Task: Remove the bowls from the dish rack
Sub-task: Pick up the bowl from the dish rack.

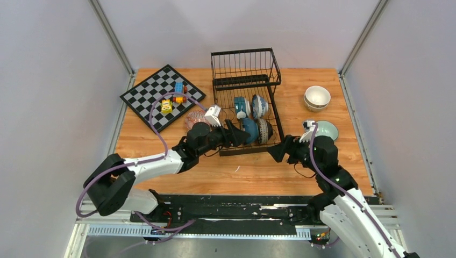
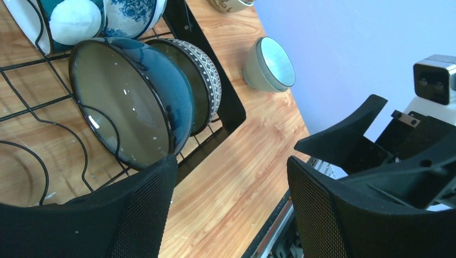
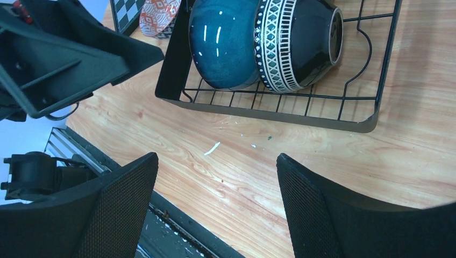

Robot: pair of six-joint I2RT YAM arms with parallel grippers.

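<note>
We see four bowls standing on edge in the dish rack (image 1: 244, 67), mid-counter: a dark blue bowl (image 1: 249, 130) against a black patterned bowl (image 1: 264, 130) at the near end, with a teal bowl (image 1: 241, 106) and a blue-white bowl (image 1: 259, 106) behind. Stacked cream bowls (image 1: 317, 98) and a mint bowl (image 1: 328, 130) sit right of the rack, and a red patterned bowl (image 1: 194, 118) sits left of it. Our left hand (image 2: 231, 161) is wide and holds nothing, one finger just beside the dark blue bowl's rim. Our right hand (image 3: 215, 161), also wide and unladen, hangs over the counter (image 1: 253, 174) near the rack's front.
</note>
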